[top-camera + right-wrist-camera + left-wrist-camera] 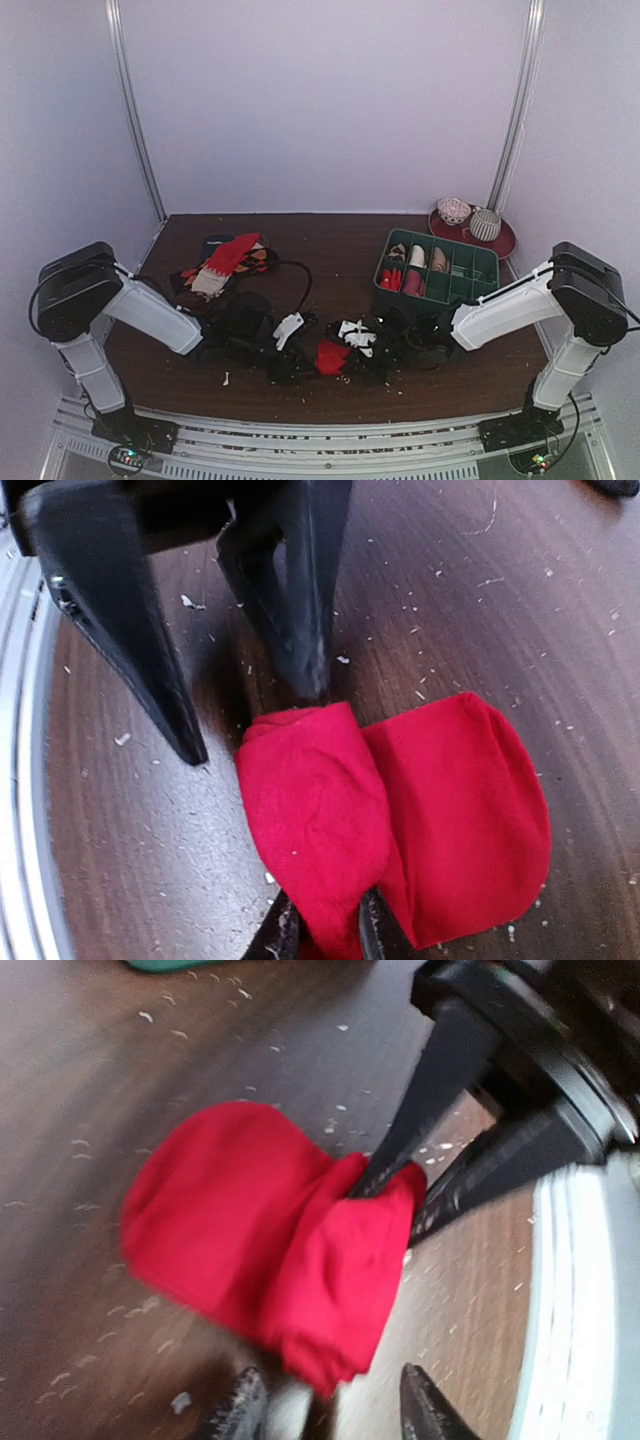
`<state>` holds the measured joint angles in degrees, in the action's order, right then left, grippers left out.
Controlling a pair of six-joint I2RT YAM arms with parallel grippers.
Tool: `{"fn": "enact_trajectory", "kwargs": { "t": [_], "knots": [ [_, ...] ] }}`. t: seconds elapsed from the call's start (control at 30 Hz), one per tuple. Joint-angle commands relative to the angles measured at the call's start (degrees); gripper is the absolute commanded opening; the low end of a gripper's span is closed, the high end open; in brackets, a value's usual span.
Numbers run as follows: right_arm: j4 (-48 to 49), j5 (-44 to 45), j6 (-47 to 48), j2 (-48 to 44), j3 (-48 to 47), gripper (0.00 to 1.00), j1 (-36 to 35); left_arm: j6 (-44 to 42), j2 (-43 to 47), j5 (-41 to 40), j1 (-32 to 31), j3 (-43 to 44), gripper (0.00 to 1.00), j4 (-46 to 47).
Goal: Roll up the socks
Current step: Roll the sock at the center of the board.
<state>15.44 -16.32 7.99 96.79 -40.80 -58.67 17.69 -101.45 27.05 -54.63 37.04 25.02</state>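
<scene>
The bright red sock (332, 356) lies near the table's front edge, half rolled: a thick roll (310, 800) beside a flat rounded end (460, 810). My right gripper (325, 940) is shut on one end of the roll; its fingers (430, 1090) show in the left wrist view too. My left gripper (330, 1410) is open, its fingers (140, 650) standing either side of the roll's other end (320, 1350). From above, the left gripper (303, 362) and right gripper (354, 357) flank the sock. I cannot pick out a plain tan-brown sock.
A pile of mixed socks (225, 262) lies at the back left with a black cable beside it. A green compartment box (480, 262) holding rolled socks stands at the right, with a red plate (505, 240) of bundles behind it. White lint dots the dark wood table (330, 250).
</scene>
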Motion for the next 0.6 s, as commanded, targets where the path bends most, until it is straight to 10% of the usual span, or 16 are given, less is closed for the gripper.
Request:
{"fn": "enact_trajectory", "kwargs": {
  "t": [0.0, 0.17, 0.57],
  "knots": [
    [-17.22, -16.11, -4.89, 5.83, -3.61, 0.18, 2.01, -9.82, 6.88, -11.06, -0.13, -5.79, 0.51, 5.0],
    [-24.9, -21.65, -6.08, 11.39, -9.35, 0.19, 3.48, -16.77, 7.99, -11.88, -1.44, -12.62, 0.55, 22.25],
    [-30.71, -25.62, -8.16, 19.26, -15.89, 0.19, 8.48, -18.92, 0.41, -8.08, -6.26, -9.04, 0.52, 23.27]
  ]
}}
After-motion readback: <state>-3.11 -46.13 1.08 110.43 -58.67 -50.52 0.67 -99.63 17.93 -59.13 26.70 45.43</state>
